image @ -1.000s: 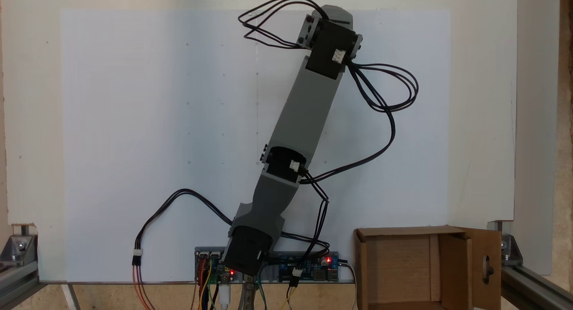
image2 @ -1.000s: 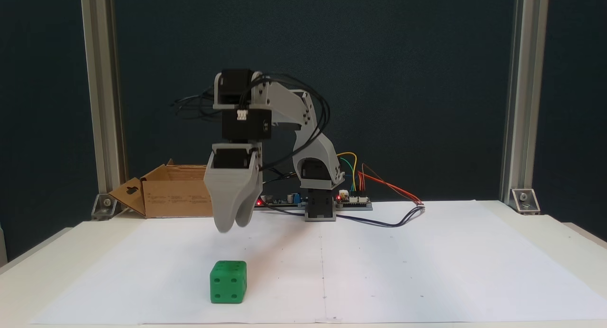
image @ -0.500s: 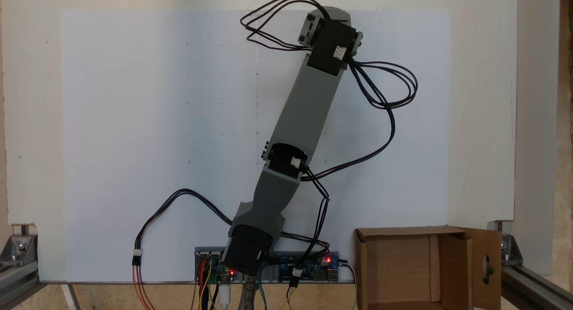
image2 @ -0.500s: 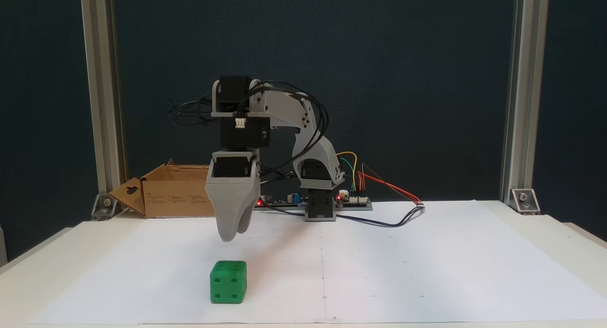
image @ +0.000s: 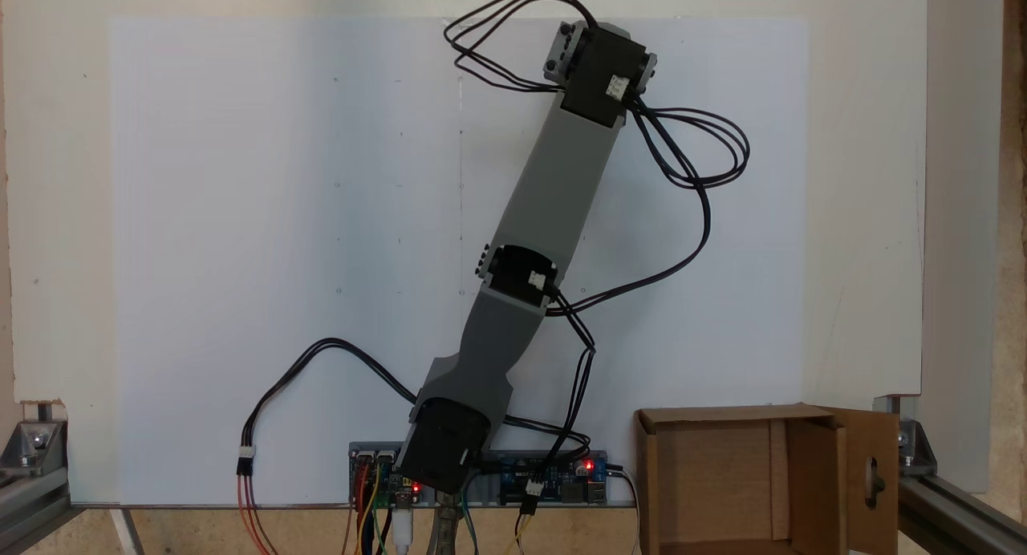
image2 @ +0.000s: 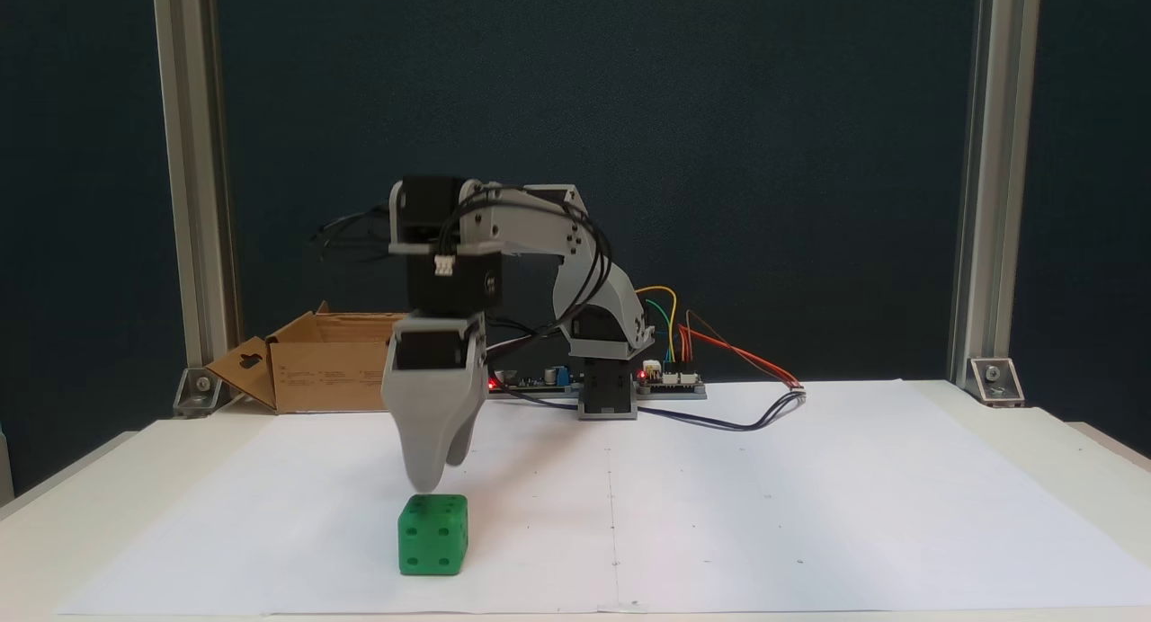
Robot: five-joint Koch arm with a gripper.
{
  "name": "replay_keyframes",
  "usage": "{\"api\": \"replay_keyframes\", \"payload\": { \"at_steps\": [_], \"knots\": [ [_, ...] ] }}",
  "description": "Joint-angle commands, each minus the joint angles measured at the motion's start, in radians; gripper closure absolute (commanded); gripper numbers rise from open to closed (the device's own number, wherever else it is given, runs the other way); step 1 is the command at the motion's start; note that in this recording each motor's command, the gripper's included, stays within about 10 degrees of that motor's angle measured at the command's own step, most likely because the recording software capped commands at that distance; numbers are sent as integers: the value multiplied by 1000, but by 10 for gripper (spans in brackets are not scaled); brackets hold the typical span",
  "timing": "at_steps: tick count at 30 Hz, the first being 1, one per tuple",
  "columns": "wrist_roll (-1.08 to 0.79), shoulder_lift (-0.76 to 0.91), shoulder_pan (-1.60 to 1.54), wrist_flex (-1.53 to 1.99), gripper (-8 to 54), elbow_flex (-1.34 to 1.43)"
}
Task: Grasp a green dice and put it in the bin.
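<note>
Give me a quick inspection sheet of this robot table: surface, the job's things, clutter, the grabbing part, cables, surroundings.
Surface: white paper sheet on a pale table.
Job's things: green dice on the paper, near the front edge in a fixed view; cardboard bin open, beside the arm's base.
Clutter: nothing seen.
Gripper: gripper points down just above the dice; jaws overlap, so open or shut cannot be told.
Cables: black cables loop off the arm; coloured wires at the control boards.
Surroundings: metal frame posts, dark backdrop.

Arm (image: pixel 554 194) stretched over white sheet (image: pixel 241 218)
</note>
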Motion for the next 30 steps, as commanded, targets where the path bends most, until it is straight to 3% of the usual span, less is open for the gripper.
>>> {"api": "replay_keyframes", "payload": {
  "at_steps": [1,30],
  "knots": [
    [-8,14,2,-6,20,-75],
    [80,-66,-3,-34,21,-153]
  ]
}}
